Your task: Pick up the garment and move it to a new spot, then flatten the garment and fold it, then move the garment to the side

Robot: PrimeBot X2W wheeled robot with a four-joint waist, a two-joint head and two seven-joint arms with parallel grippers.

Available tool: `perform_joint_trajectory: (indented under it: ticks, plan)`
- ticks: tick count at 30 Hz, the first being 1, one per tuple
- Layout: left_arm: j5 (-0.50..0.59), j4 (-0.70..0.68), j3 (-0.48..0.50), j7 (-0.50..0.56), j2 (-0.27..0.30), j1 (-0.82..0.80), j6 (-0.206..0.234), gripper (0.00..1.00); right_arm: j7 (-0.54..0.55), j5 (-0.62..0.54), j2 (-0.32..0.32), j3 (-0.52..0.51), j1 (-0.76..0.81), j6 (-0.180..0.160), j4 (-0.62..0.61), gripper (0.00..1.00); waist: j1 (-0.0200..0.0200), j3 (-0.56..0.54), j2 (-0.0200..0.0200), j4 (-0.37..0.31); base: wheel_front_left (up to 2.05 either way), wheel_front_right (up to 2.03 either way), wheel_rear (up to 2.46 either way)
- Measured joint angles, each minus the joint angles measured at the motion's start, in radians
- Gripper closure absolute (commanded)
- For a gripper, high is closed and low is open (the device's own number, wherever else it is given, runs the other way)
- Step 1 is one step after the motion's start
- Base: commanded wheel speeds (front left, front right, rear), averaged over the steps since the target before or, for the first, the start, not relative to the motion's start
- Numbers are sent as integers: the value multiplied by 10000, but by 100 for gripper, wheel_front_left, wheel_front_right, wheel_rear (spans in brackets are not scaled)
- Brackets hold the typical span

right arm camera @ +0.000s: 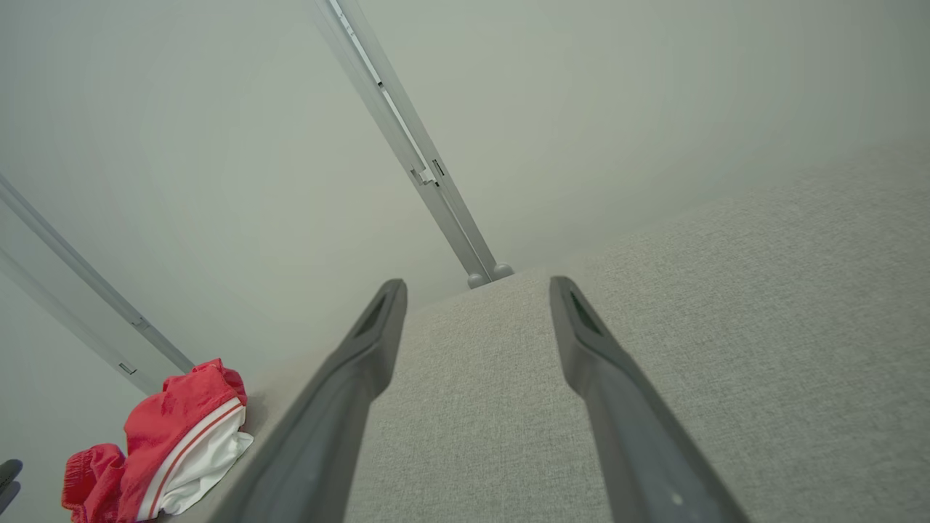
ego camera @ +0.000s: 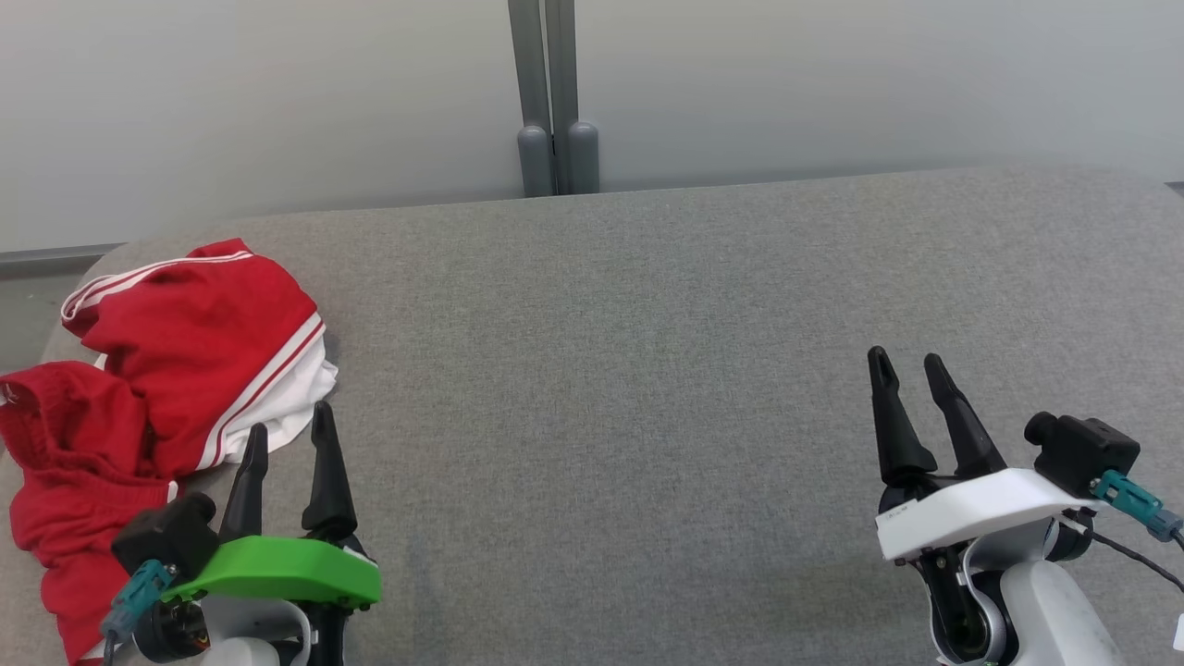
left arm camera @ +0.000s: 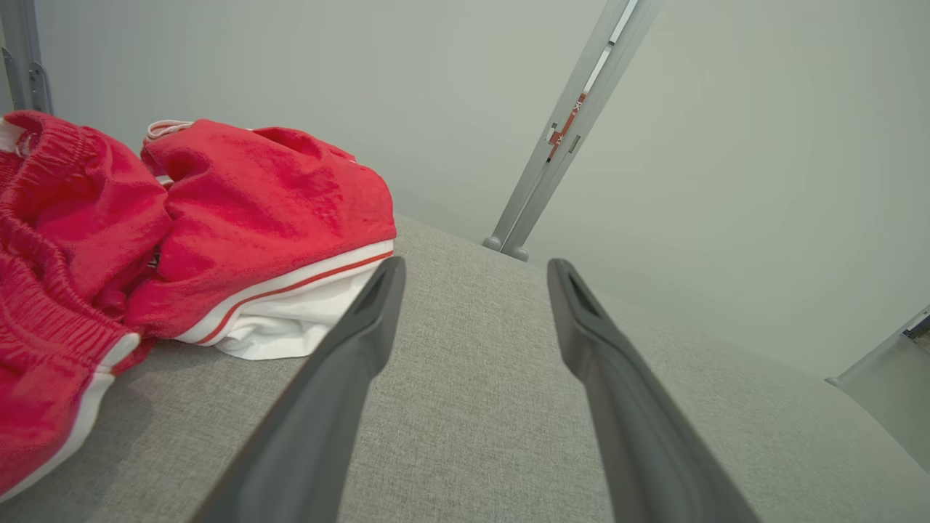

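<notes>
Overhead, garment (crumpled) beside left tool.

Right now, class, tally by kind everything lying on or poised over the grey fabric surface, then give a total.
Red and white garment: 1
End effectors, both open: 2 (left end effector, right end effector)
Total: 3
</notes>
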Motion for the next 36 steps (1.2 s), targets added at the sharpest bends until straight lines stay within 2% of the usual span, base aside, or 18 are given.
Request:
perform_joint_trajectory:
  ticks: [9,36]
  plan:
    - [924,48,-142,-224,6,-1,84,0,-234,-1018,33,-128,-70,0,86,0,0,-27,0,40,0,0,0]
    - [2920,186,-403,-790,27,-12,268,0,-794,-3001,36,-134,-226,2,506,0,0,-53,0,72,0,0,0]
